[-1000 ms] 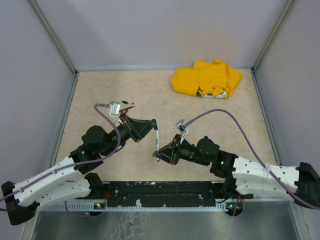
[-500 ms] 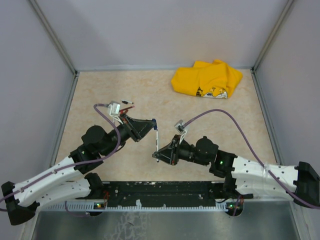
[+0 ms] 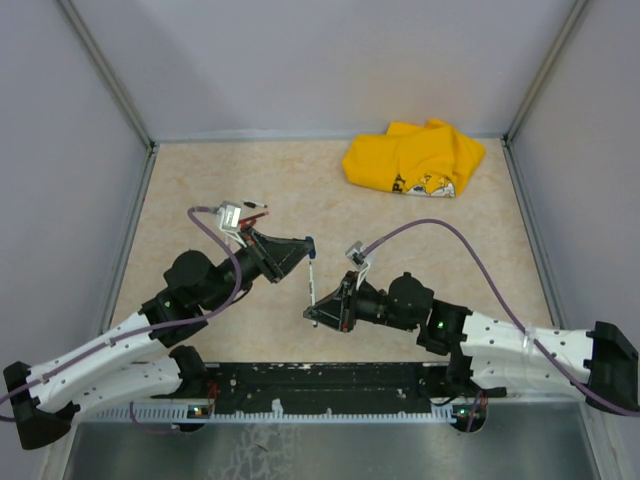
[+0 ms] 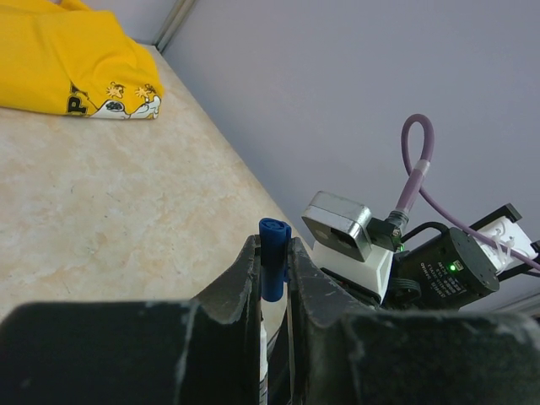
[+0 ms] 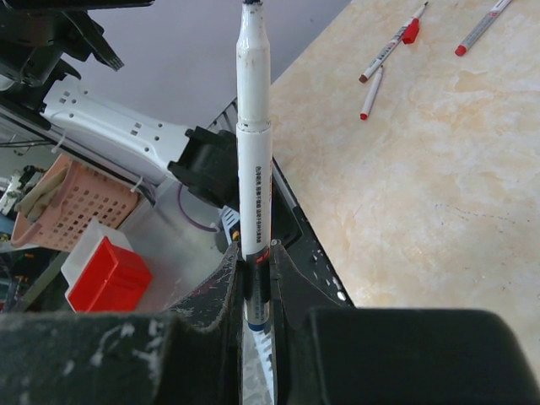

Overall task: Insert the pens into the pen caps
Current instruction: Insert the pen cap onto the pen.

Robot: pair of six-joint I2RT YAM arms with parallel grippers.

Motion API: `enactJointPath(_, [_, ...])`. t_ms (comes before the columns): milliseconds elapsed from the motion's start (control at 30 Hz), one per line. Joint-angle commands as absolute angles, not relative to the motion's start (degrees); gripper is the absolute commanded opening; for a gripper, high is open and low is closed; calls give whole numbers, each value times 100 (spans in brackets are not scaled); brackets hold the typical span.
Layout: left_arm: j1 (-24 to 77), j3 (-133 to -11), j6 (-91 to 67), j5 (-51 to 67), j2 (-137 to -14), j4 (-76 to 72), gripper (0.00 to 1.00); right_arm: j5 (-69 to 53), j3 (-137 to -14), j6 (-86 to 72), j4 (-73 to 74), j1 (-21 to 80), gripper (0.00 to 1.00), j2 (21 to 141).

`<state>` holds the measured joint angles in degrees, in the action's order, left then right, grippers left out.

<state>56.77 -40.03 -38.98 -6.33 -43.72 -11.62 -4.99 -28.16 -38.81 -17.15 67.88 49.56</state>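
Observation:
My left gripper (image 3: 308, 245) is shut on a small blue pen cap (image 4: 272, 257), which stands up between the fingers with its closed end on top (image 4: 272, 245). My right gripper (image 3: 315, 312) is shut on the lower end of a white-barrelled pen (image 5: 254, 126), held upright between its fingers (image 5: 256, 253). In the top view the pen (image 3: 313, 282) spans the gap between the two grippers, its tip at the cap's mouth. How far it sits inside I cannot tell. A white barrel (image 4: 263, 354) shows just under the cap.
Loose pens with red ends (image 5: 392, 42) (image 5: 483, 25) (image 5: 369, 93) (image 3: 258, 209) lie on the beige table behind the left arm. A yellow cloth (image 3: 415, 158) lies at the back right. A black rail (image 3: 330, 378) runs along the near edge. Grey walls enclose the table.
The right gripper with the pen has crept slightly left and toward the near edge. The left gripper holds the cap in the same place.

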Motion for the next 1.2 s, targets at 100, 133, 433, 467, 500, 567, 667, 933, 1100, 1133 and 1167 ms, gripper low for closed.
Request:
enactJointPath(100, [5660, -4141, -3911, -586, -4318, -1339, 9, -460, -2835, -3886, -1934, 6821, 0, 4833])
enactJointPath(133, [5660, -4139, -3911, -593, -4311, -1324, 9, -446, -2831, -3889, -1928, 6820, 0, 4820])
enactJointPath(433, [5660, -4140, -3911, -633, -4273, -1278, 9, -371, -2825, -3867, -1890, 6821, 0, 4720])
enactJointPath(467, [5662, -4142, -3911, -635, -4279, -1284, 9, -371, -2828, -3868, -1887, 6820, 0, 4720])
enactJointPath(500, [5660, -4136, -3918, -639, -4292, -1288, 9, -374, -2832, -3863, -1877, 6820, 0, 4720])
enactJointPath(567, [5660, -4143, -3920, -623, -4305, -1299, 9, -373, -2831, -3864, -1872, 6825, 0, 4711])
enactJointPath(667, [5660, -4148, -3933, -575, -4344, -1339, 9, -365, -2845, -3858, -1863, 6827, 0, 4702])
enactJointPath(933, [5660, -4102, -3939, -497, -4438, -1364, 9, -274, -2828, -3855, -1838, 6821, 0, 4628])
enactJointPath(1100, [5660, -4043, -3946, -517, -4408, -1357, 9, -221, -2790, -3850, -1790, 6821, 0, 4556])
enactJointPath(1133, [5662, -4043, -3946, -518, -4401, -1354, 9, -200, -2787, -3851, -1777, 6818, 0, 4539])
enactJointPath(1167, [5663, -4040, -3946, -511, -4395, -1347, 9, -182, -2786, -3850, -1758, 6818, 0, 4521])
